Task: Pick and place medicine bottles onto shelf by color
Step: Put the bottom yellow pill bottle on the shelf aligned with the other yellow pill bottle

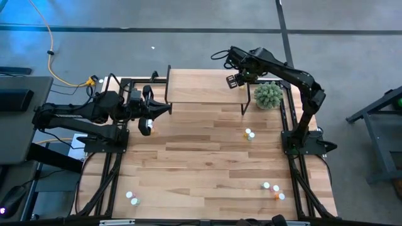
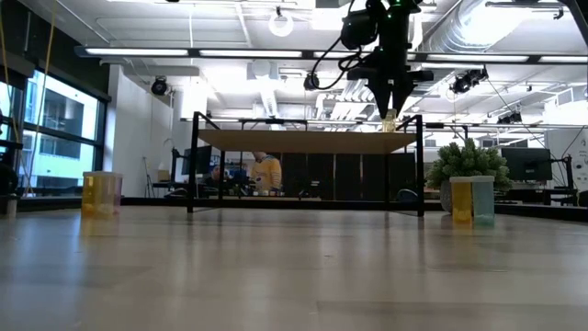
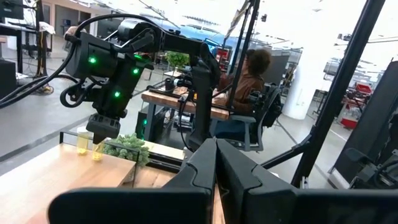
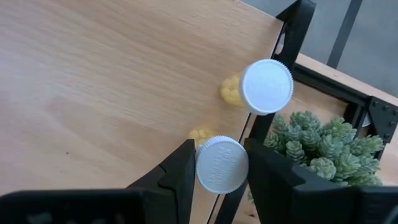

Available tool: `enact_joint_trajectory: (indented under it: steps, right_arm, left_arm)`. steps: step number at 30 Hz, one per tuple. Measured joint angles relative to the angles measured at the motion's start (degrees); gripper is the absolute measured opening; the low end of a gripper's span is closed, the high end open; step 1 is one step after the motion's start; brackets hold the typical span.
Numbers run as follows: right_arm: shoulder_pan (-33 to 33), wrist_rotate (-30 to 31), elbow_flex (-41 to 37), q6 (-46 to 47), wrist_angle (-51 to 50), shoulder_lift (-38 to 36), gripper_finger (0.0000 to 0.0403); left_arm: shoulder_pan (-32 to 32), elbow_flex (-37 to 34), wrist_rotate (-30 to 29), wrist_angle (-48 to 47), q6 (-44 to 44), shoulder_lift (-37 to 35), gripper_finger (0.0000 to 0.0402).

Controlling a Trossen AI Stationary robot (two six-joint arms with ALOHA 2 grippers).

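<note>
Yellowish plastic with a ribbed white cap, the small medicine bottle (image 4: 222,163) sits between the two dark fingers of the right tool (image 4: 219,167), which pinch it at the cap, just above the light wood top of the low black-legged shelf (image 4: 93,81), near its corner beside the round green plant (image 4: 320,149). A second yellowish bottle with a white cap (image 4: 264,86) already stands on this corner, close to the held one. Such a bottle is probably very light, stiff and rather smooth, so it can slip or tip easily; I judge that a hold across the ribbed cap or just under it is the safest, with gentle pressure. The right wrist view shows the grip and the neighbouring bottle clearly, while the high view shows only the right tool over the shelf corner but gives the other small bottles (image 1: 249,134) scattered on the wooden table (image 1: 188,163), well apart from the shelf. The left tool (image 3: 216,163) waits at the left table edge with its fingers pressed together, seen best in the left wrist view.
</note>
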Motion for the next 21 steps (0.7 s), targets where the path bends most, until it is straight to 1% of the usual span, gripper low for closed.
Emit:
enact_joint_trajectory:
  steps: [15, 21]
  right_arm:
    - [0.0, 0.0, 0.0, 1.1, 0.0, 0.0, 0.0155]
    - [0.0, 2.0, 0.0, 1.2, -0.1, 0.0, 0.0174]
  left_arm:
    - [0.0, 0.0, 0.0, 0.0, -0.2, 0.0, 0.0]
    - [0.0, 0.0, 0.0, 0.0, -0.2, 0.0, 0.0]
